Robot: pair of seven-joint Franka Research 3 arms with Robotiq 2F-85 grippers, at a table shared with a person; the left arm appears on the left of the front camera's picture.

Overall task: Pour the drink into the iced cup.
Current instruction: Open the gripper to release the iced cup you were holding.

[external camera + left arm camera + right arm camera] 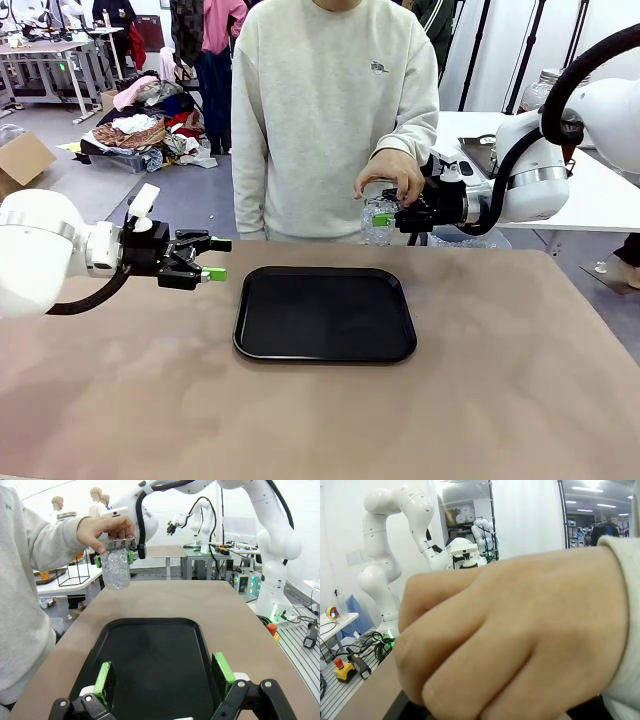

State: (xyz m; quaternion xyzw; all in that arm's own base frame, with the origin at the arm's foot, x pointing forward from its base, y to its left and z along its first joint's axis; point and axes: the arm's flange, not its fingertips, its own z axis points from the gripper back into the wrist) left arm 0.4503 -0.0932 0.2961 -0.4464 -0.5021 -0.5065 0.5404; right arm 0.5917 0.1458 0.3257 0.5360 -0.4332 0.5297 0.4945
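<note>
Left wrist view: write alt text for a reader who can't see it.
A person's hand holds the rim of a clear cup of ice that the right gripper grips above the table's far edge. Nearer, the open left gripper hovers over a black tray.
</note>
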